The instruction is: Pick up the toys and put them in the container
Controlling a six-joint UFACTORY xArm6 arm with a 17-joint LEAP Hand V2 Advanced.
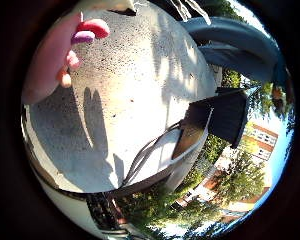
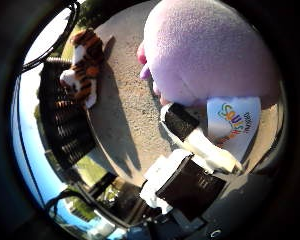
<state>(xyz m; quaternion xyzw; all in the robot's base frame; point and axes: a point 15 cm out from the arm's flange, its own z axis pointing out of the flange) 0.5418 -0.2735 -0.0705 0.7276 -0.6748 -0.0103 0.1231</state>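
In the thumb side view a large pink plush toy with a white tag lies on the round concrete table and fills much of the view, close to the palm. My right hand is over it. One black and white finger reaches straight out, its tip at the plush's edge beside the tag. A striped tiger plush lies further off against a black slatted container. The little finger side view shows part of the pink plush on the table.
In the little finger side view the speckled table top carries long finger shadows. A black box-like thing and a metal frame stand beyond its edge. A grey-blue curved object, trees and buildings lie around.
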